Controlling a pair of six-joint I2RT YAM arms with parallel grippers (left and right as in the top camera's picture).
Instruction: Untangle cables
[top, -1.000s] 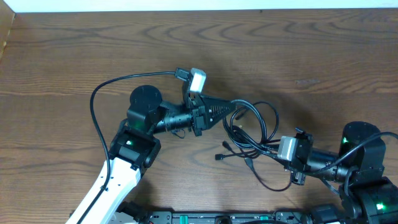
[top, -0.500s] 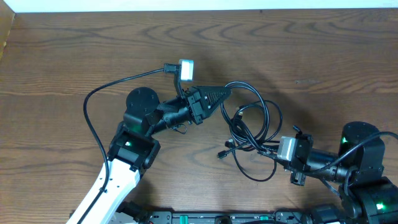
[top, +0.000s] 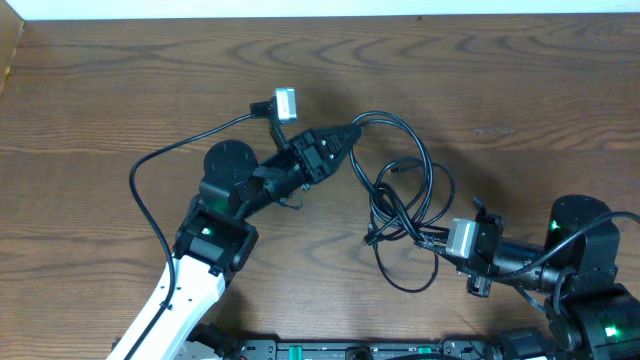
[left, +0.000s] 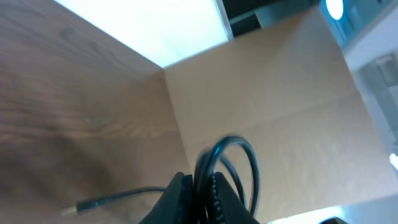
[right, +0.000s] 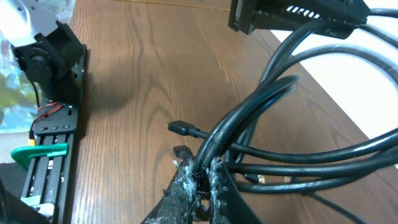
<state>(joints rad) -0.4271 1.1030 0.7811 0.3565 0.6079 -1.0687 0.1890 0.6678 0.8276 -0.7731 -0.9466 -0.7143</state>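
Cables (top: 384, 205) in one tangle, pinched by two sets of jaws

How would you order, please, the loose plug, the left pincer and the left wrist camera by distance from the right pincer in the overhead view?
1. The loose plug, just left of the right pincer.
2. The left pincer, up-left, gripping the cables.
3. The left wrist camera, farthest, upper left.

Black, tapering left gripper (top: 350, 131); just behind it, a small white camera block (top: 285, 103) trailing a thin black lead (top: 132, 185). Further back, a round black joint (top: 229, 160), a green light (top: 208, 232), a white forearm shell (top: 185, 290). Same black on the right gripper (right: 200, 176), tips scuffed grey.
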